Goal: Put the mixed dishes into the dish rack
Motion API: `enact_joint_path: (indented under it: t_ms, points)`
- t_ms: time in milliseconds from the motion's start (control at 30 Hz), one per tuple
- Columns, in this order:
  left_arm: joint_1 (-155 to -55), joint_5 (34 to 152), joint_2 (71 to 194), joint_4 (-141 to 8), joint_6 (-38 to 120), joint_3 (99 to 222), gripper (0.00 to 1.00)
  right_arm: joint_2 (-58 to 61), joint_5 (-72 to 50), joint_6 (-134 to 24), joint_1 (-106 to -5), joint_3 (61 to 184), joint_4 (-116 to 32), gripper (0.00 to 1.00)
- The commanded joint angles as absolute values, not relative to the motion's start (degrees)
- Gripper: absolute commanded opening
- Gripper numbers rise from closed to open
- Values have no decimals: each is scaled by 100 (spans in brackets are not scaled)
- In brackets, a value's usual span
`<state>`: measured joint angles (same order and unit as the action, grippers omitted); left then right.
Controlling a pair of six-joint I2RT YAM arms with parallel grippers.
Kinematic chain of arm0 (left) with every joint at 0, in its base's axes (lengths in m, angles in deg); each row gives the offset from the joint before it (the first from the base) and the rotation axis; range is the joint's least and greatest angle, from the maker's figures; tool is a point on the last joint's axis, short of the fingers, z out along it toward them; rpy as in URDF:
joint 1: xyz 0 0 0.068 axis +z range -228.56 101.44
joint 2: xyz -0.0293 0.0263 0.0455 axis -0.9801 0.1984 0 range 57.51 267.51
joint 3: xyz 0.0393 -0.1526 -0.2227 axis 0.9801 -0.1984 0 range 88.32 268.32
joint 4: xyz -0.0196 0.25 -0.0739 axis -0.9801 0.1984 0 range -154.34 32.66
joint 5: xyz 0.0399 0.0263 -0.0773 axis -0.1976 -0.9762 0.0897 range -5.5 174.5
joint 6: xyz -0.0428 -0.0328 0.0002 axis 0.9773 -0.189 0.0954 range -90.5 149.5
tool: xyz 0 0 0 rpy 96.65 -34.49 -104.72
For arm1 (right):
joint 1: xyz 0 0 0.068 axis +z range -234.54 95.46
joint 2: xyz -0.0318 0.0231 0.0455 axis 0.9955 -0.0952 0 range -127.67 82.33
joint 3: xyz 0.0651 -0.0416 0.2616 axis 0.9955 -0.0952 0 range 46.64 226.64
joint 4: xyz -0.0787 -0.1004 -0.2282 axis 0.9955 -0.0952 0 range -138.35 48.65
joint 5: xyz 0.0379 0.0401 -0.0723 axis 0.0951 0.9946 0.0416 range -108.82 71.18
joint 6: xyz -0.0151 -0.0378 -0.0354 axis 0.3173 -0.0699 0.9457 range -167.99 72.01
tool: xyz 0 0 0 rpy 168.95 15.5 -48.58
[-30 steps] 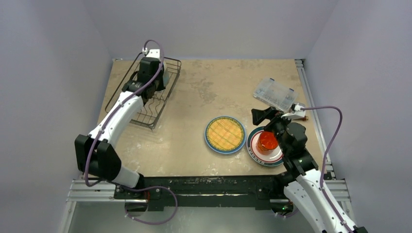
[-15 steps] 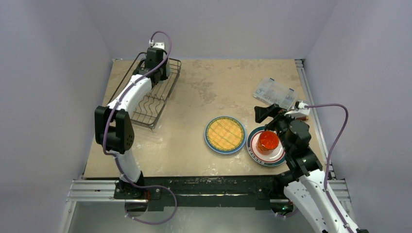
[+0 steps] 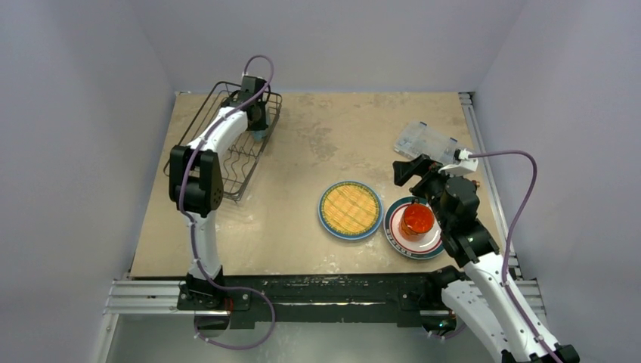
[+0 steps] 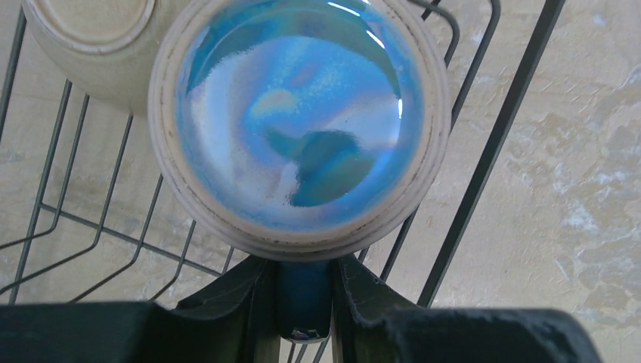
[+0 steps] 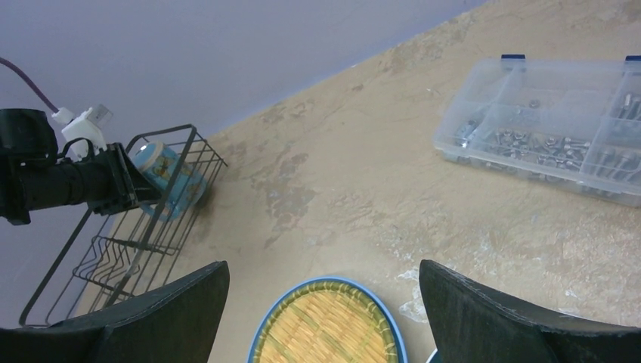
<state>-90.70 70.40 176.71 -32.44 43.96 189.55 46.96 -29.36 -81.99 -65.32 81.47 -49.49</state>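
Observation:
My left gripper (image 4: 302, 274) is shut on the handle of the blue mug (image 4: 302, 113), which I see from above its upturned base over the far right corner of the black wire dish rack (image 3: 227, 162). The cream cup (image 4: 83, 38) sits right beside the mug in the rack. The mug also shows in the right wrist view (image 5: 172, 181). My right gripper (image 3: 412, 175) is open and empty, just beyond the orange cup (image 3: 416, 219), which stands on the white teal-rimmed plate (image 3: 391, 227). The yellow woven plate (image 3: 349, 209) lies left of that plate.
The clear plastic compartment box (image 3: 425, 144) with small hardware lies at the far right, just behind my right gripper. The metal rail (image 3: 484, 174) runs along the table's right edge. The rack's wire walls (image 4: 491, 151) stand close to the mug.
My left arm has come down over the rack, carrying the blue mug to its far right corner. My right gripper has shifted slightly and stays open.

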Motion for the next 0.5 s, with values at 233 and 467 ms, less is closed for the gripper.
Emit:
enact_joint_path:
  t_ms: [233,467]
  points:
    - [-8964,7166,17973,-3374,4751,19978,0,4671,-2920,-8143,-6523,8330,-4752,98]
    - [-8954,7331,18312,-2920,4908,20479,13,4668,-2872,-8159,-6528,8238,-4688,98]
